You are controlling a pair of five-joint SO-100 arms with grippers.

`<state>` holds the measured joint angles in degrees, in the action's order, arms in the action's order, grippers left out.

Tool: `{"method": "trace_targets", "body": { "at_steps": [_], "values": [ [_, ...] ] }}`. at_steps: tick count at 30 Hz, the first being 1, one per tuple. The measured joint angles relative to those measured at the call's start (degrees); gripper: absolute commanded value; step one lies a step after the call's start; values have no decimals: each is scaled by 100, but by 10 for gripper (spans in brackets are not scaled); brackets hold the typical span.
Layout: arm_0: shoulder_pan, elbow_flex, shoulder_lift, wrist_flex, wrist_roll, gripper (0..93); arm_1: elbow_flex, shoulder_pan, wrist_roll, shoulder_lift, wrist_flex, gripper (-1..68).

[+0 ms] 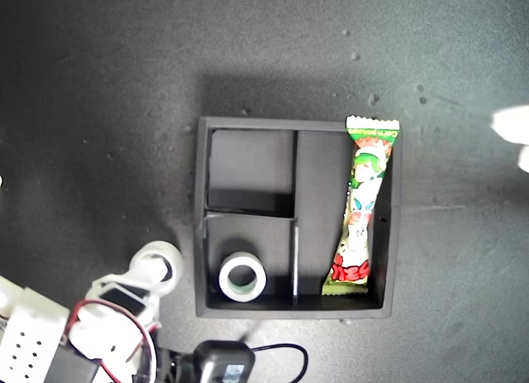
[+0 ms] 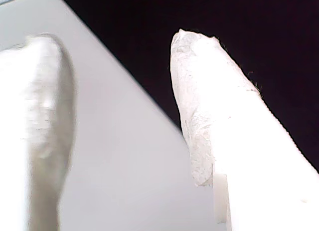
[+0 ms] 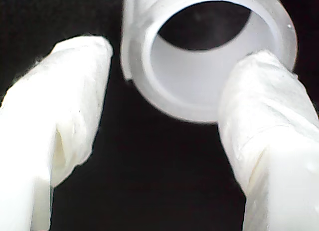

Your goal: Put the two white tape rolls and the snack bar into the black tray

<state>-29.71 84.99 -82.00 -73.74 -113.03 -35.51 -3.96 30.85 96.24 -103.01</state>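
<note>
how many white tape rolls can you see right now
2. One tape roll lies in the black tray, lower small compartment; the other tape roll is outside the tray's left wall in the exterior view, at my second gripper.

matt black tray [image 1: 395, 234], glossy printed snack bar [image 1: 361, 209], smooth white tape roll [image 1: 242, 277], speckled dark table [image 1: 99, 110].

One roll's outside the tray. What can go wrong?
1. My second end effector is open at the loose tape roll; an off-centre close may pop it away.
2. That roll lies close beside the black tray wall and may snag on lifting.
3. The snack bar end overhangs the rim; a bump could tip it out.
</note>
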Motion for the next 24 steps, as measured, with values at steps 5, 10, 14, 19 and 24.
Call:
{"method": "trace_targets", "body": {
  "at_steps": [5,10,14,19,24],
  "values": [
    [-26,290,158,439,-35,171,-167,483,668,765,0,-2],
    [-9,580,343,923,-114,165,-404,694,1283,1310,0,-3],
    [-9,721,554,1028,-299,73,-1230,712,2136,1916,0,-3],
    [79,1292,457,1380,-413,1,-3173,562,3577,3489,79,-3],
    [272,1441,141,1336,-413,0,-5994,642,5036,6003,861,-5]
  ]
}}
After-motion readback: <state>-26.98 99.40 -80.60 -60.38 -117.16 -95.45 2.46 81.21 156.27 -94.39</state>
